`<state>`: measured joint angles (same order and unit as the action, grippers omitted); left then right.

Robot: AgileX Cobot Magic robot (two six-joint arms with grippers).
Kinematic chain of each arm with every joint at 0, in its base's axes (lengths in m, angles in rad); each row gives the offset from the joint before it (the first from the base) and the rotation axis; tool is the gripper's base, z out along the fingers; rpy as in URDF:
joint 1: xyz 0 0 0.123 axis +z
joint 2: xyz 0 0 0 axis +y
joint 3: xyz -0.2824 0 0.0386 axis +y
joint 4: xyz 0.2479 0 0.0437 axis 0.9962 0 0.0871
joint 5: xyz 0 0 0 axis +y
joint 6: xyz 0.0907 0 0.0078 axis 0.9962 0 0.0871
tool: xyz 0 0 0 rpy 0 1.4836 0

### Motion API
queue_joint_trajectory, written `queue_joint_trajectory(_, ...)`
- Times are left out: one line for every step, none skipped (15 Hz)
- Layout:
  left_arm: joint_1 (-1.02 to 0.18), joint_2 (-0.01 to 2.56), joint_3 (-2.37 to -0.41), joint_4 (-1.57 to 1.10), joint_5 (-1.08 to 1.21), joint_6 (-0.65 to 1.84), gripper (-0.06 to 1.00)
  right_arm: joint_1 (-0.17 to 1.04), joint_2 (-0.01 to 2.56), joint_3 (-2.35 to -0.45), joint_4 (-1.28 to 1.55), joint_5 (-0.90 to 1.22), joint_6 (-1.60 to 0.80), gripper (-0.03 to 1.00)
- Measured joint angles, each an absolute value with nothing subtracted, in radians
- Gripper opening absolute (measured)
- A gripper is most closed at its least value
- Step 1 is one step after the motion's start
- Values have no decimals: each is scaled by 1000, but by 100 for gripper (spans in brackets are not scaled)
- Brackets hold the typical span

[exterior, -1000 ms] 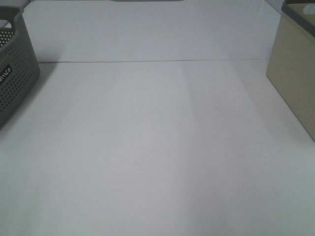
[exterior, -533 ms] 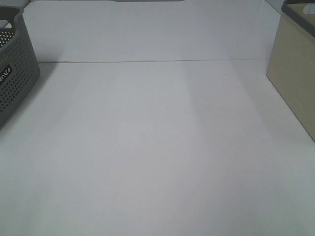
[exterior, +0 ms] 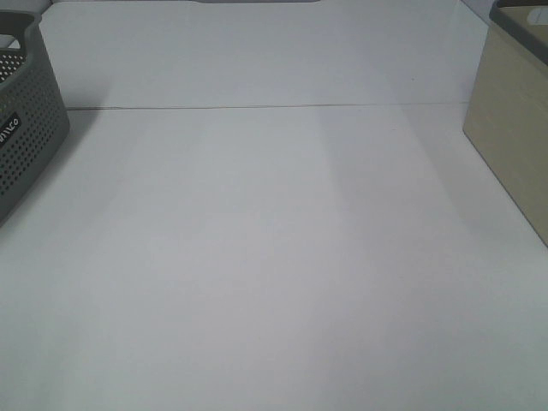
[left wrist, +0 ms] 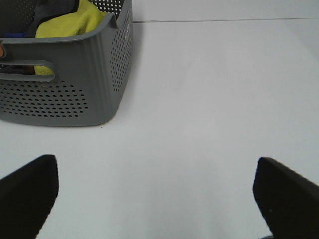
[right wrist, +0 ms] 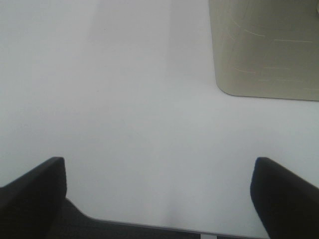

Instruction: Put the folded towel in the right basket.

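The folded yellow terry-cloth towel [left wrist: 75,20] lies bunched inside a dark grey perforated plastic basket [left wrist: 84,84], well ahead of the left fingers [left wrist: 27,191] and off to one side of them, its top showing above the rim. The beige smooth-walled right basket [right wrist: 266,47] stands upright on the white table [right wrist: 134,99], well ahead of the right fingers [right wrist: 286,196]; its inside is hidden.

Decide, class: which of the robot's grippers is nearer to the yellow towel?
Left. The left gripper faces the grey basket holding the yellow towel. The right gripper faces the beige basket; no towel shows there.
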<state>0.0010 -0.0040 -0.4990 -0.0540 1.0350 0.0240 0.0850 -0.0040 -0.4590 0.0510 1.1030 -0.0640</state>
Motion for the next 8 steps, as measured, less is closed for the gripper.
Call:
queue_joint_trajectory(1, -4, -499, -54, 1035, 24, 99, 85, -4, -457, 51, 1103, -63, 97)
queue_joint_trajectory(1, -4, -499, -54, 1035, 24, 99, 85, -4, -457, 52, 1103, -61, 97)
queue_joint_trajectory(1, -4, -499, -55, 1035, 24, 99, 85, -4, -457, 52, 1103, -60, 97)
queue_joint_trajectory(1, -4, -499, -55, 1035, 24, 99, 85, -4, -457, 52, 1103, -60, 97)
queue_joint_trajectory(1, -4, -499, -54, 1035, 24, 99, 81, -4, -457, 52, 1103, -60, 97)
queue_joint_trajectory(1, -4, -499, -54, 1035, 24, 99, 60, -4, -457, 53, 1103, -59, 97)
queue_joint_trajectory(1, -4, -499, -54, 1035, 24, 99, 21, -4, -457, 59, 1103, -59, 97)
queue_joint_trajectory(1, -4, -499, -54, 1035, 24, 99, -14, -4, -457, 61, 1103, -58, 97)
